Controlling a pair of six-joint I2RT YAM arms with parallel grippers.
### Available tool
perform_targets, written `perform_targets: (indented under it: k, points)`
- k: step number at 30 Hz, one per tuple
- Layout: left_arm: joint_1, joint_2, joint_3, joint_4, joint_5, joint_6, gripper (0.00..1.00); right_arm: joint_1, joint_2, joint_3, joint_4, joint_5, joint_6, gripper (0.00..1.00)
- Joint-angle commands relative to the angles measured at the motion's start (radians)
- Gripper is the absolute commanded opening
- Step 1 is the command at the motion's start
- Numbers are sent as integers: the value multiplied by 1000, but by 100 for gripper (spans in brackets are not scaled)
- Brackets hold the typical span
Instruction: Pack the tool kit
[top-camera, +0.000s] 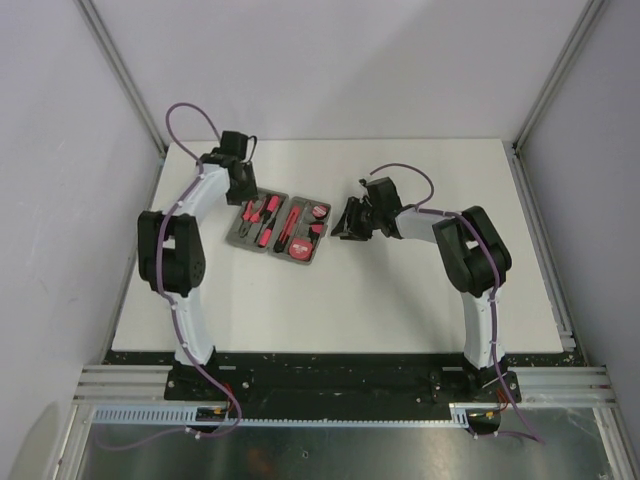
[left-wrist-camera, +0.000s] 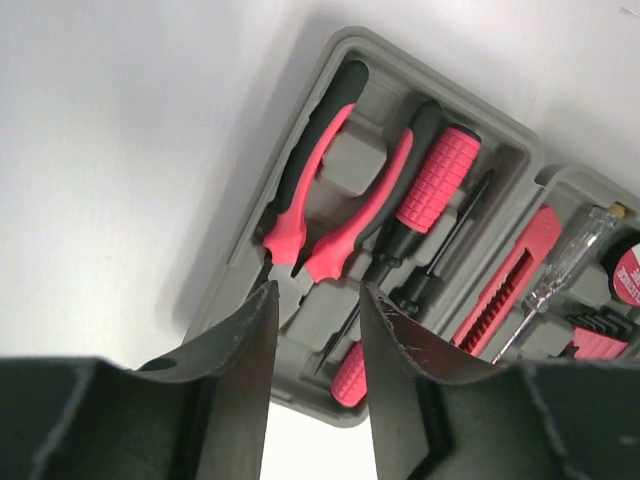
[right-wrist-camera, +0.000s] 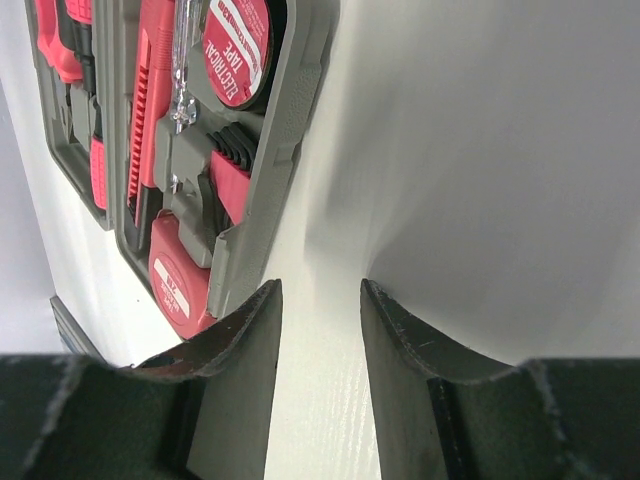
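The grey tool kit case (top-camera: 237, 233) lies open on the white table, both halves flat, with red-and-black tools in its recesses. In the left wrist view I see the pliers (left-wrist-camera: 330, 190), a screwdriver (left-wrist-camera: 428, 190), a red knife (left-wrist-camera: 512, 275) and a clear tester (left-wrist-camera: 565, 260). In the right wrist view I see the case rim (right-wrist-camera: 290, 130), a round tape roll (right-wrist-camera: 236, 38) and the tape measure (right-wrist-camera: 175, 285). My left gripper (left-wrist-camera: 315, 300) is open and empty, just above the case's far-left end. My right gripper (right-wrist-camera: 318, 295) is open and empty, over bare table just right of the case.
The white table (top-camera: 400, 290) ends at a dark front edge with the arm bases. Grey walls and aluminium posts enclose the back and sides.
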Motion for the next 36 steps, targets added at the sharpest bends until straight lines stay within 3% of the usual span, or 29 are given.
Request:
perform_targets:
  k: [1, 6, 19, 36]
  points:
    - [39, 45, -12, 80, 129, 10, 40, -18, 40, -5, -105, 51, -49, 43]
    - [57, 96, -18, 85, 66, 14, 35, -32, 45, -5, -105, 42, -48, 43]
    - [93, 96, -12, 95, -25, 24, 36, -52, 65, -6, -92, 25, -39, 43]
    - [114, 205, 23, 113, 80, 148, 29, -66, 86, -5, -69, 2, -23, 43]
